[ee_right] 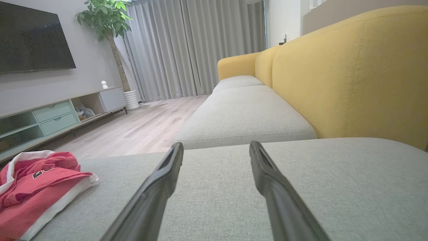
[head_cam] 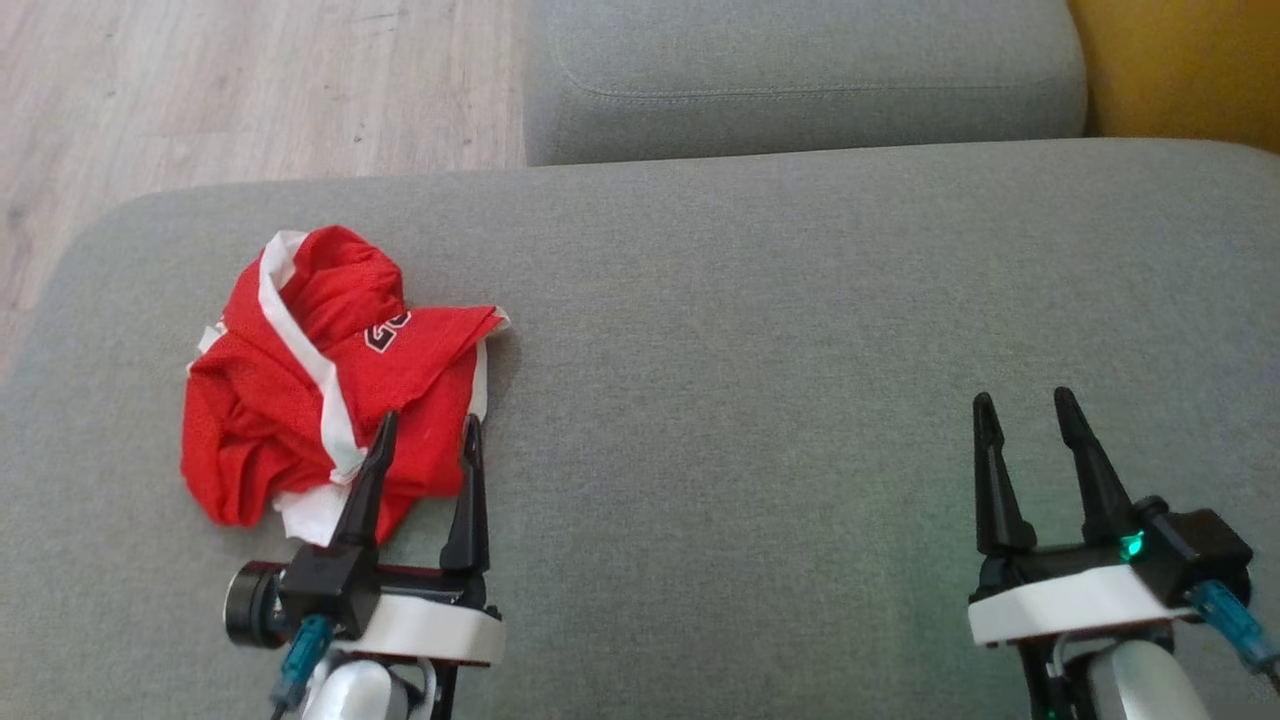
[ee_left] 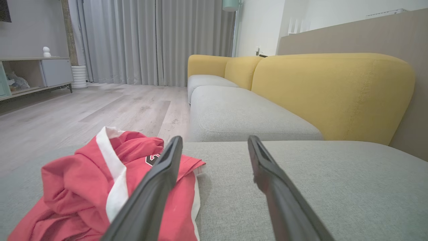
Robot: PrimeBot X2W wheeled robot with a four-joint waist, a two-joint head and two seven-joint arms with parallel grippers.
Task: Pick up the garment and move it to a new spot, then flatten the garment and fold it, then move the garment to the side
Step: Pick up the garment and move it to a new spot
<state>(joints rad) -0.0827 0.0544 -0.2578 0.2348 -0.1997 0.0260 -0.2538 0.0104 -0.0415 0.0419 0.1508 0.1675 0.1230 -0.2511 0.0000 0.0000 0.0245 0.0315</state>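
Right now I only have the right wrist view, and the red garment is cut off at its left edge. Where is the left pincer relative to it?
Observer: In the head view, the left pincer is open and holding nothing. It points at the near right part of the garment.
Operator: How much of the garment am I missing?
Observer: Most of it. It lies crumpled in one heap near the left end of the grey cushion, with wooden floor beyond.
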